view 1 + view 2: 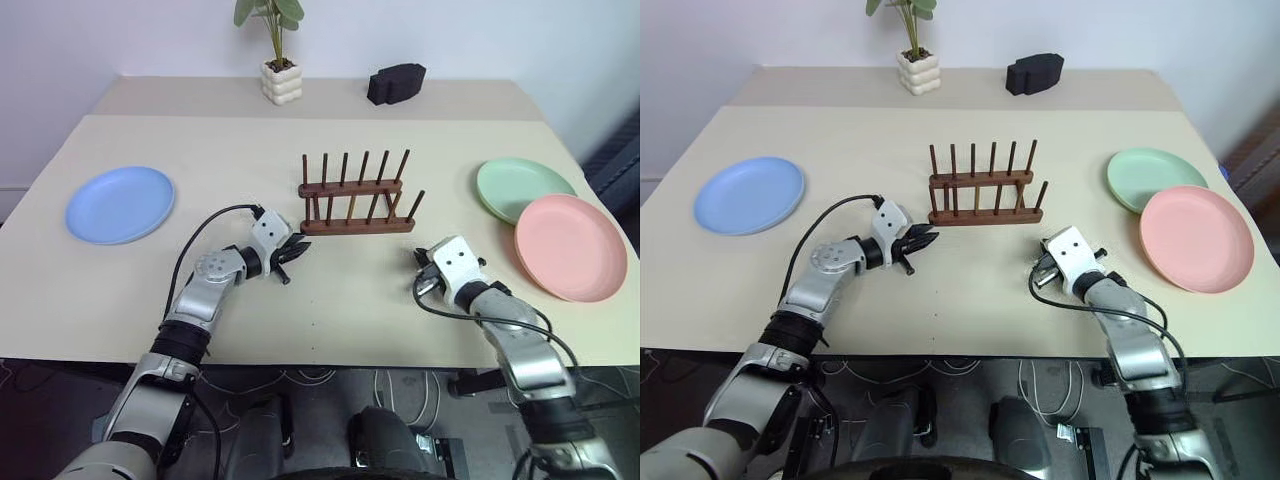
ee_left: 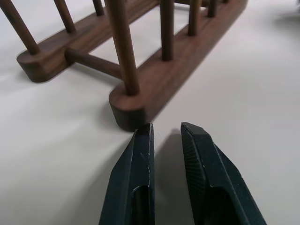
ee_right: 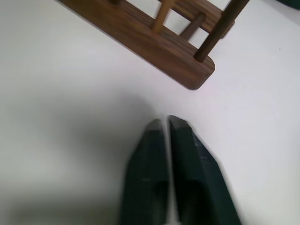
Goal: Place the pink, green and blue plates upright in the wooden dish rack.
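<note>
Standing empty at the table's middle in the head views, the dark brown wooden pegged dish rack [image 1: 356, 197] is waiting while the round light blue plate [image 1: 120, 204] is lying flat well to its left and the mint green plate [image 1: 522, 187] and salmon pink plate [image 1: 570, 246] are lying to its right, probably each within one arm's reach. Looking along the left gripper [image 2: 166, 136], its jaws are standing slightly spread and empty, just short of the rack's near rail end. Looking along the right gripper [image 3: 162, 123], its jaws are sitting almost pressed together, gripping nothing, near the rack's other end.
</note>
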